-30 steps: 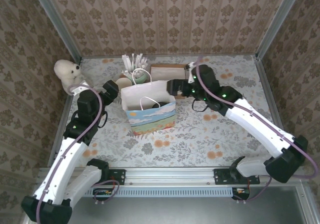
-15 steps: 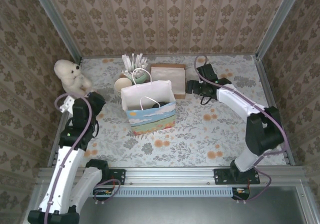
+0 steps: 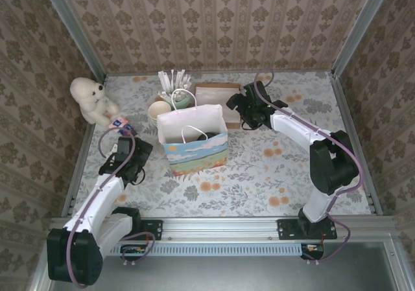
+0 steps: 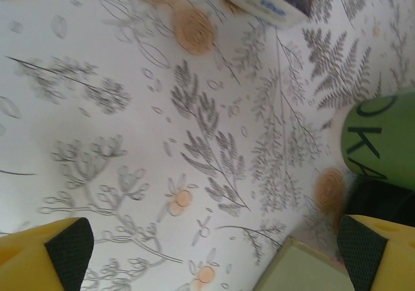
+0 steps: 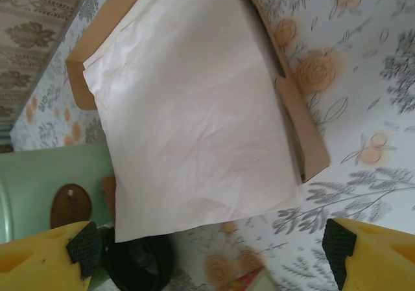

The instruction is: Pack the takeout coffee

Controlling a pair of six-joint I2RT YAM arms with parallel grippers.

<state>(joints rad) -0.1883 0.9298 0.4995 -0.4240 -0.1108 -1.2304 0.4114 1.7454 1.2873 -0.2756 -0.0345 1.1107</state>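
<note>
Takeout coffee (image 3: 202, 136): a dark round shape, judged to be its lid, sits inside the paper bag (image 3: 193, 151), which stands upright mid-table toward the far edge of the table (image 3: 259, 174) — packing appears essentially done. Left gripper (image 4: 214, 249) hovers low near the left edge, fingers spread wide, nothing between them. Right gripper (image 5: 213, 247) sits by the far edge over the brown box of cream paper (image 5: 194, 109), fingers likewise spread and empty. Outstanding — confirm the cup stands upright in the bag, which cannot be told from above; grasp the bag's sides with both grippers.
</note>
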